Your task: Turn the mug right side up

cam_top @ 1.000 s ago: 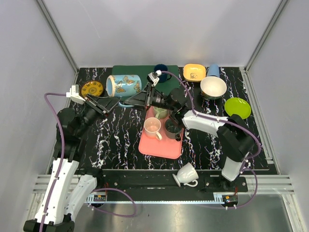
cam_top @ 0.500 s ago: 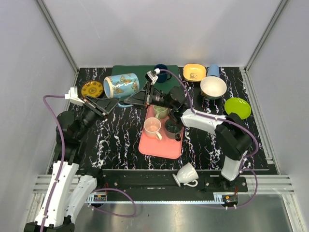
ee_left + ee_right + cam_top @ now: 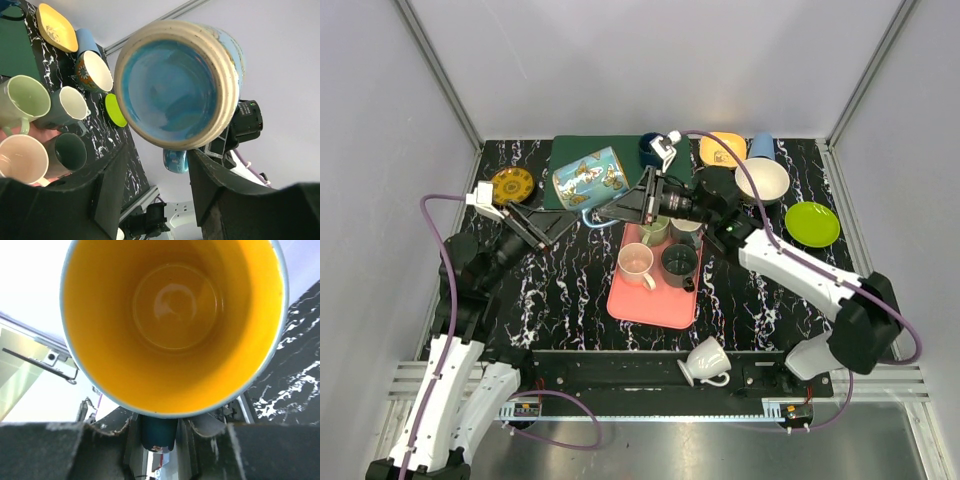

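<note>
The mug (image 3: 586, 176), light blue with butterflies, hangs tilted on its side above the table's back left. Its yellow inside (image 3: 172, 315) faces the right wrist camera, and its cream-ringed blue base (image 3: 177, 82) faces the left one. My right gripper (image 3: 612, 209) is shut on the mug's light blue handle (image 3: 157, 432), which sits between its fingers. My left gripper (image 3: 546, 226) stands open just left of the mug, holding nothing. In the left wrist view the handle (image 3: 175, 161) shows beyond the spread jaws.
A red tray (image 3: 650, 305) holds a pink mug (image 3: 636, 262), a dark mug (image 3: 678, 262) and two more behind. A white cup (image 3: 705, 361) lies at the front edge. At the back are a yellow saucer (image 3: 511, 185), green mat (image 3: 620, 150), bowls (image 3: 763, 180) and lime plate (image 3: 812, 223).
My right gripper closed on the mug's handle and carried the mug slightly to the right, turning it a little. My left gripper's jaws spread and it sits clear of the mug.
</note>
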